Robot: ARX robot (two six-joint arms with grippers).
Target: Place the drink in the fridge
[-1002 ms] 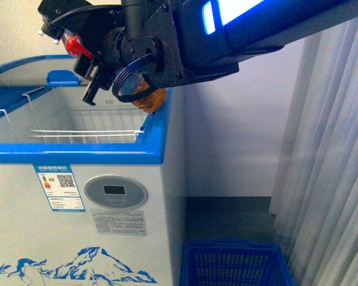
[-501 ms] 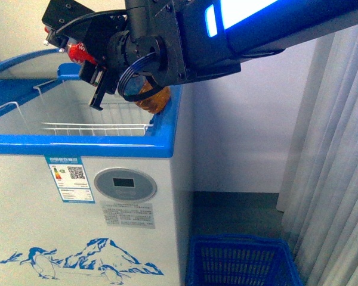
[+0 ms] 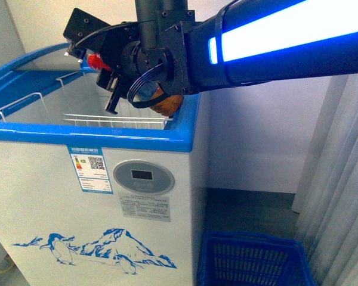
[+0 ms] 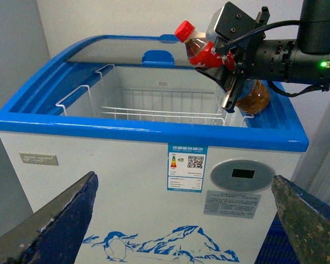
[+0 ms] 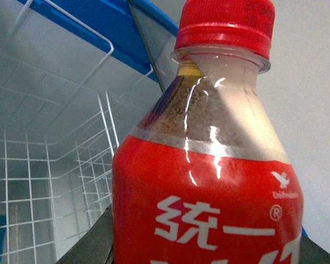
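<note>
The drink is a small clear bottle of amber liquid with a red cap and a red label. It lies tilted in my right gripper, which is shut on it above the opening of the fridge, cap towards the opening. In the left wrist view the drink and right gripper hang over the fridge's opening. My left gripper is open and empty in front of the fridge's penguin picture. The right wrist view shows the drink close up.
The glass lid is slid back, so the fridge is open. A white wire basket hangs inside. A blue slotted basket stands on the floor right of the fridge. Pale curtains hang at the right.
In the front view the fridge now shows further right and higher, with more of its front visible. The right gripper still holds the drink over the fridge's opening.
</note>
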